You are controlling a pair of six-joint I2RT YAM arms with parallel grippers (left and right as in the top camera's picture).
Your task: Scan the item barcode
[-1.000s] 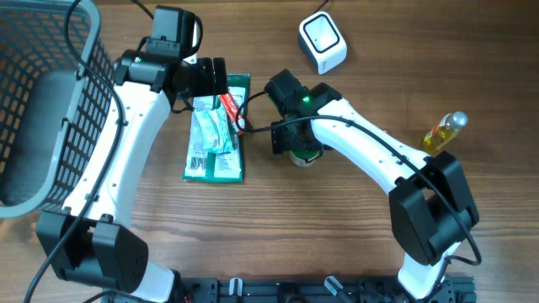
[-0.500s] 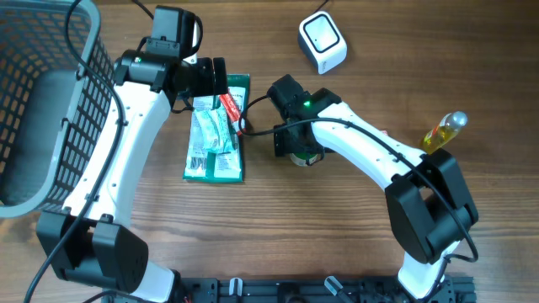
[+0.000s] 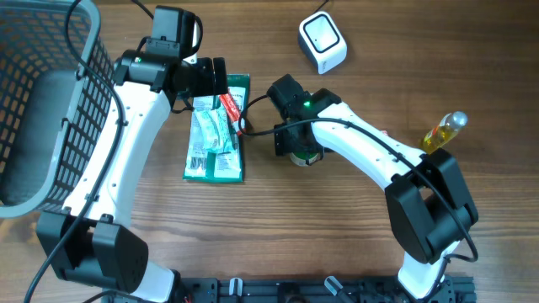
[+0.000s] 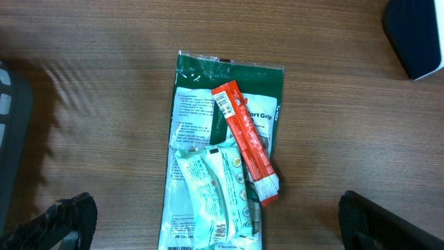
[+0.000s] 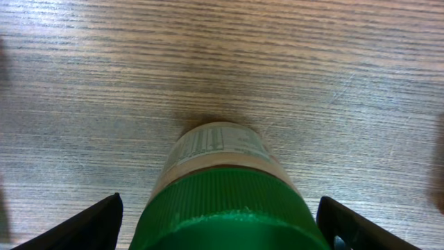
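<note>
A jar with a ribbed green lid point(image 5: 223, 203) and a pale printed label stands upright on the wooden table, mostly hidden under the right wrist in the overhead view point(image 3: 305, 156). My right gripper point(image 5: 222, 226) straddles the lid, open, with a gap showing on each side between fingers and lid. My left gripper point(image 4: 222, 221) hangs open above a pile of packets and touches none of them. The white barcode scanner point(image 3: 322, 43) sits at the back of the table, apart from both grippers.
The pile holds a flat green pack point(image 4: 229, 87), a red stick packet point(image 4: 248, 146) with a barcode at its end, and a white-green pouch point(image 4: 208, 201). A yellow bottle point(image 3: 444, 132) stands at the right. A dark wire basket point(image 3: 50, 109) fills the left side.
The right arm has shifted very slightly over the jar. The left arm and the packets have not moved.
</note>
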